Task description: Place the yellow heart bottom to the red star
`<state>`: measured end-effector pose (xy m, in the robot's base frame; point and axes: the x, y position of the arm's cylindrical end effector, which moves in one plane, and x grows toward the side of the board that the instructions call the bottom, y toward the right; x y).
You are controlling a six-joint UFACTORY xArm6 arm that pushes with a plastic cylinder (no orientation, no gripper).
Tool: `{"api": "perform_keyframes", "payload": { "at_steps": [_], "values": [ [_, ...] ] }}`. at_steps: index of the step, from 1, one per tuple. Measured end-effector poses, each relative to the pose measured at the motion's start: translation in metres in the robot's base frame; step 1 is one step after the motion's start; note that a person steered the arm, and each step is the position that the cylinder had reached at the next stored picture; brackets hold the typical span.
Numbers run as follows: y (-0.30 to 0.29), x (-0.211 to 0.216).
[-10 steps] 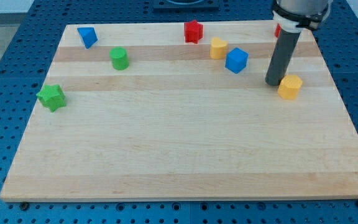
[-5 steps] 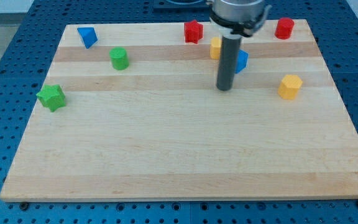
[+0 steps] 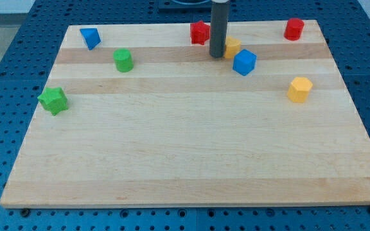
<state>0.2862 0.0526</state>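
Note:
The red star (image 3: 199, 32) sits near the view's top edge of the wooden board (image 3: 185, 147), partly hidden behind my rod. The yellow heart (image 3: 232, 47) lies just to the star's lower right, its left side hidden by the rod. My tip (image 3: 216, 55) rests on the board between them, touching or almost touching the heart's left side and just below and right of the star.
A blue cube (image 3: 244, 61) sits right below the heart. A red cylinder (image 3: 294, 28) is at top right, a yellow hexagonal block (image 3: 299, 89) at right. A blue block (image 3: 90, 37), a green cylinder (image 3: 123, 60) and a green star (image 3: 53, 100) stand on the left.
My tip has travelled from beside the yellow hexagonal block at right, leftward and up the board, to the gap between the red star and the yellow heart. The yellow heart has moved slightly to the right; no other block has visibly moved.

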Motion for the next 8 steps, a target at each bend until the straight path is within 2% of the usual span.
{"api": "perform_keyframes", "payload": {
  "at_steps": [1, 3, 4, 5, 6, 7, 8],
  "values": [
    [0.0, -0.021],
    [0.069, -0.052],
    [0.093, -0.048],
    [0.058, -0.023],
    [-0.004, 0.011],
    [-0.044, 0.055],
    [-0.036, 0.037]
  ]
}}
